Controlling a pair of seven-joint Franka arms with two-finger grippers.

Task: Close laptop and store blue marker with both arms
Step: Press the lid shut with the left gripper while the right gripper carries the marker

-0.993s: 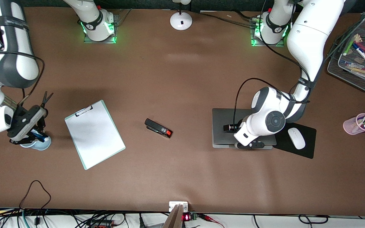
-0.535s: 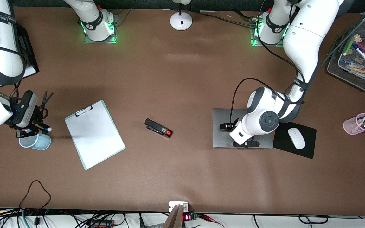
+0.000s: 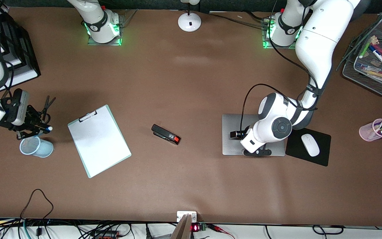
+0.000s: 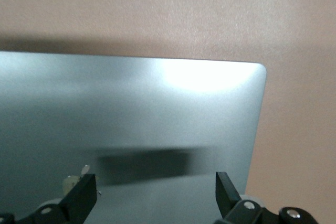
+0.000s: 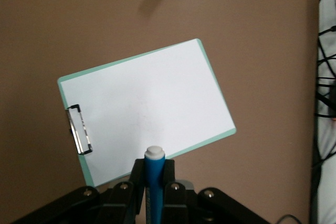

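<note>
The laptop (image 3: pixel 234 146) lies shut and flat on the table toward the left arm's end; its silver lid (image 4: pixel 131 108) fills the left wrist view. My left gripper (image 3: pixel 257 152) is open and empty just over the lid, fingers (image 4: pixel 81 200) wide apart. My right gripper (image 3: pixel 36 127) is shut on the blue marker (image 3: pixel 45 127), held level with its white tip pointing toward the clipboard. The marker (image 5: pixel 154 182) stands between the pads in the right wrist view. It hangs just above a light-blue mesh cup (image 3: pixel 36 147).
A clipboard (image 3: pixel 98 141) and a black stapler (image 3: pixel 166 134) lie mid-table. Scissors (image 3: pixel 46 104) lie near the right gripper. A white mouse (image 3: pixel 310 145) sits on a black pad (image 3: pixel 323 157) beside the laptop. A pink pen cup (image 3: pixel 375 130) and a mesh organiser (image 3: pixel 376 59) stand at the left arm's end.
My right gripper has moved sideways with the blue marker still in it. The left arm pressed the laptop lid flat, then shifted slightly.
</note>
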